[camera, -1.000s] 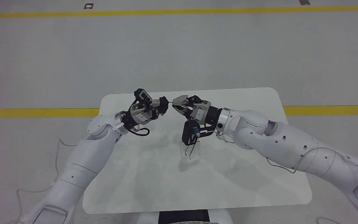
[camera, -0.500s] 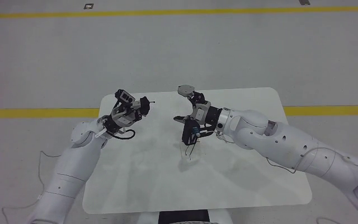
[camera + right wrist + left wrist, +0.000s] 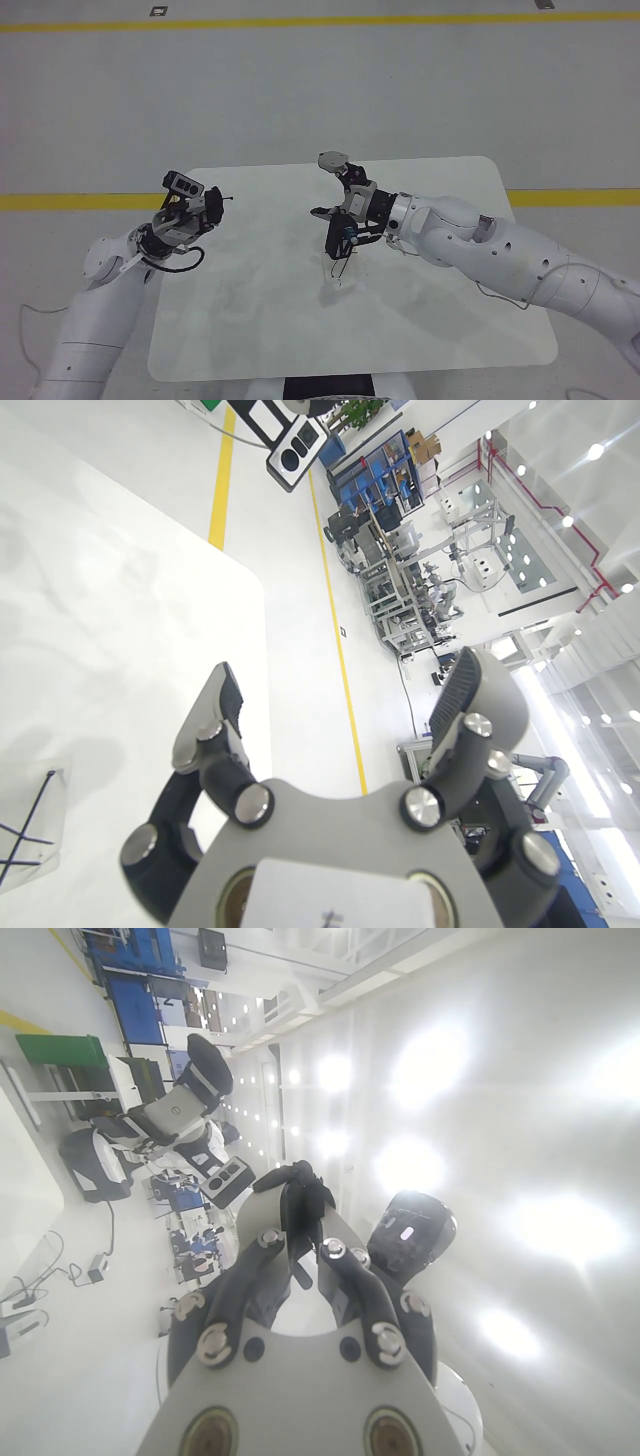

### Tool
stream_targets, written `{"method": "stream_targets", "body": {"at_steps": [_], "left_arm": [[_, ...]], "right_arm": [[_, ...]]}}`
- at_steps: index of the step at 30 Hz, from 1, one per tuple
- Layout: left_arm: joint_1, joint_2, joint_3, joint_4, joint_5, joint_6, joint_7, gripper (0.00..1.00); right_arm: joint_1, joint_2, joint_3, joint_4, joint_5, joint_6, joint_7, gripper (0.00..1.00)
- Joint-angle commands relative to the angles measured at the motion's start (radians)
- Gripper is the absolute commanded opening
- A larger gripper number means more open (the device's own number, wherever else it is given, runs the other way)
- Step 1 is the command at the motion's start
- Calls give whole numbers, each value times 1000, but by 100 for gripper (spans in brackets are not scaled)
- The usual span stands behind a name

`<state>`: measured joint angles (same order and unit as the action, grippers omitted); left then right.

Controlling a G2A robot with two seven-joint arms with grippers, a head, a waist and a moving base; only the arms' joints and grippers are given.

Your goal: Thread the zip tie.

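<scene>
My left gripper [image 3: 213,206] hangs over the table's left edge, shut on a thin black zip tie [image 3: 227,199] whose tip pokes out toward the middle. In the left wrist view the black zip tie [image 3: 301,1200] is pinched between the closed fingers, with the left gripper [image 3: 300,1178] pointing up toward the ceiling. My right gripper [image 3: 326,186] stays over the table's centre back, open and holding nothing. In the right wrist view the right gripper [image 3: 345,695] has its ribbed pads [image 3: 455,690] spread wide apart. A wide gap separates the two grippers.
A clear plastic bag [image 3: 30,825] with black zip ties inside lies flat on the white table [image 3: 450,300], just below the right wrist; in the top view the bag [image 3: 340,276] is faint. Yellow floor lines run behind the table.
The two grippers were tip to tip a second ago. The right gripper opened and has stayed put since. The left arm drew back to the left with the zip tie.
</scene>
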<state>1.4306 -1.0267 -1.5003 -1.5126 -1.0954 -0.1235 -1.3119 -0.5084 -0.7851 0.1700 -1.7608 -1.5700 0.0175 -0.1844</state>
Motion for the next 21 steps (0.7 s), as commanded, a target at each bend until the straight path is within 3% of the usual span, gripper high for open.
{"method": "stream_targets", "body": {"at_steps": [1, 5, 9, 13, 21], "left_arm": [[0, 0, 0, 0, 0, 0, 0, 0], [-1, -1, 2, -14, 0, -11, 11, 0], [4, -5, -18, -30, -28, -110, -37, 0], [3, -4, -38, -24, -12, -143, -77, 0], [11, -1, -77, -42, -11, -215, -78, 0]], "right_arm": [[0, 0, 0, 0, 0, 0, 0, 100], [0, 0, 0, 0, 0, 0, 0, 100], [0, 0, 0, 0, 0, 0, 0, 100], [0, 0, 0, 0, 0, 0, 0, 100], [0, 0, 0, 0, 0, 0, 0, 100]]}}
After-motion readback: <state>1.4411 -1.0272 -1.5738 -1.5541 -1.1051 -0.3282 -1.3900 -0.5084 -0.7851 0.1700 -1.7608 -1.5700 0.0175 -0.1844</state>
